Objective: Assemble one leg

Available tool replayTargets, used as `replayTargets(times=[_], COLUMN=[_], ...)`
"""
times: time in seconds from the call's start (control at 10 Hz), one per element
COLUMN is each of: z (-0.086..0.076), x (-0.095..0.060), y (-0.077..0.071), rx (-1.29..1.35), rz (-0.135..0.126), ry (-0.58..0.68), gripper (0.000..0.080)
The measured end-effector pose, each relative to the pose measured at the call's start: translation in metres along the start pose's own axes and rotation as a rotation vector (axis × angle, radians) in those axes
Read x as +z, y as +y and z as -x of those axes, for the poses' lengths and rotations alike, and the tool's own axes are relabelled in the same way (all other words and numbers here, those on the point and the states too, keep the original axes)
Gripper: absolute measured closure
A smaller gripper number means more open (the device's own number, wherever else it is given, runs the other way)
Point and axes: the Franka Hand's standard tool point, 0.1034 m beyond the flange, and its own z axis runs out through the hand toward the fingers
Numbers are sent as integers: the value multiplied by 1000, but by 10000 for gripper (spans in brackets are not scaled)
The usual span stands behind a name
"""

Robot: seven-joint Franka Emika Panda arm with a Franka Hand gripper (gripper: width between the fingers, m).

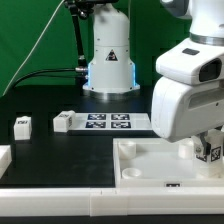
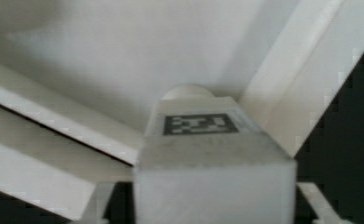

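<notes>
White chunky plastic leg [image 1: 212, 152] with a black-and-white square tag, clamped between the fingers [image 1: 201, 146] at lower right of the exterior frame, over the wide white square panel [image 1: 150, 165]; contact with it unclear. Tag facing the wrist camera. Similar white block [image 1: 22, 125] at middle left on the black desk [image 1: 50, 155].

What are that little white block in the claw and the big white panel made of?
The leg looks like matte white plastic: even colour, square top, printed tag stuck on. The panel seems the same: dull, smooth white, moulded corner sockets.
</notes>
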Motion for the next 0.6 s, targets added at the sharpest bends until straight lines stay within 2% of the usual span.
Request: replayTargets(times=[0.2, 0.6], z=[0, 1], x=[0, 0], y=[0, 1], rx=[56, 641], rz=[-2, -4], ry=[1, -1], gripper=[509, 509])
